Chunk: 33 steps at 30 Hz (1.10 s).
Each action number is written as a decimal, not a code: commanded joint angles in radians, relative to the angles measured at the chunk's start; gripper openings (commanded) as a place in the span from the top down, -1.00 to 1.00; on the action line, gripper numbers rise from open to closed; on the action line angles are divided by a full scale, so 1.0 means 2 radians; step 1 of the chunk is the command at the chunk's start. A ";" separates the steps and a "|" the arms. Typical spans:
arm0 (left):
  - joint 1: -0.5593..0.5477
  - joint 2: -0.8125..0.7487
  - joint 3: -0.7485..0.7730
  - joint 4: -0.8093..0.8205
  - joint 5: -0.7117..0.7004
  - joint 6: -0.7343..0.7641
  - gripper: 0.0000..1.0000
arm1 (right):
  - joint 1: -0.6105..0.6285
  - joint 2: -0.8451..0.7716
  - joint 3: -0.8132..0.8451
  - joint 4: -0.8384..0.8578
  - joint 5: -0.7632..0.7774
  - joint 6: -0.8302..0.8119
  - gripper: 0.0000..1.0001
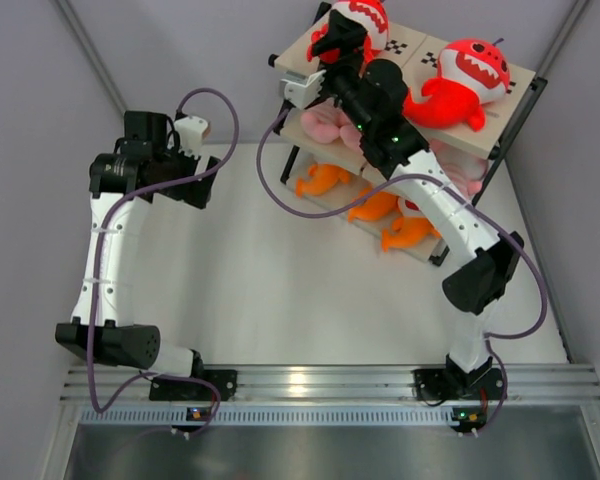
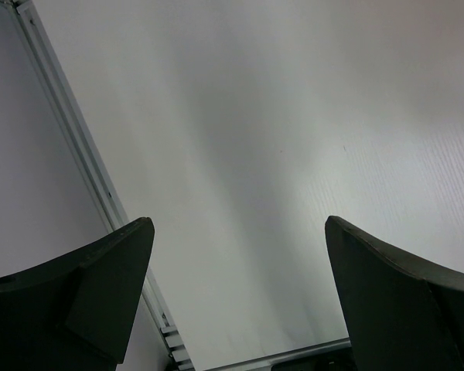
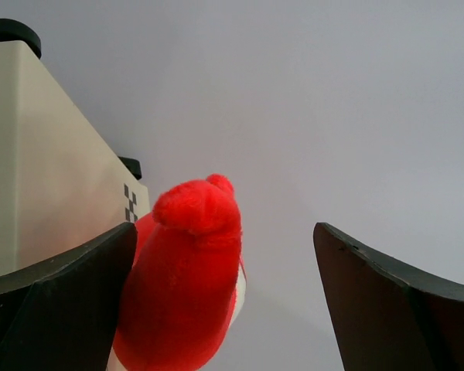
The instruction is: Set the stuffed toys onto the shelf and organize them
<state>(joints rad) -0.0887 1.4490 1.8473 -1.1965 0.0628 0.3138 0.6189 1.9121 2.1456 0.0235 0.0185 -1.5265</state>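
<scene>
Right gripper (image 3: 224, 232) fingers fill the bottom corners of the right wrist view, spread wide with nothing clamped. A red shark (image 3: 189, 278) sits between them, close against one finger; cannot tell if it touches. Cream edge of the shelf (image 3: 39, 154) is just beside it, with a bit of checkered strip showing. Top view: right arm is stretched out to the top board of the shelf, gripper at that red shark near the back-left end. A second red shark (image 1: 465, 80) lies on the same board further right, the two apart. Pink plushies (image 1: 325, 122) are on the middle tier, partly hidden by the arm, and orange sharks (image 1: 375, 207) are on the bottom tier. Left gripper (image 2: 240, 224) has its jaws wide apart and empty, parked over the bare surface (image 1: 280, 280), well away from the shelf. Step in hand looks like the release of the red shark on the top board. Every toy in sight is on the shelf, so the task looks near its end. Next move calls for pulling the right gripper straight back and up, fingers kept wide, so the plush is not snagged or dragged off the slanted board. Then check whether the shark sits steady or needs a nudge.
</scene>
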 commanded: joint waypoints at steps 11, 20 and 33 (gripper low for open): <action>-0.001 -0.010 -0.018 -0.003 0.002 0.011 -0.96 | 0.039 -0.068 0.010 -0.154 -0.027 0.073 -0.99; -0.001 -0.014 -0.025 -0.002 0.004 0.015 -0.96 | 0.044 -0.091 0.012 -0.180 -0.032 0.129 -0.99; -0.001 -0.011 -0.039 -0.003 0.018 0.013 -0.96 | 0.164 -0.256 -0.079 -0.097 0.182 0.402 -0.99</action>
<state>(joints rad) -0.0887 1.4487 1.7741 -1.2030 0.0753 0.3351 0.9600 1.5238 2.0392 -0.2909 0.1184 -0.9672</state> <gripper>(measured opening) 0.982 0.993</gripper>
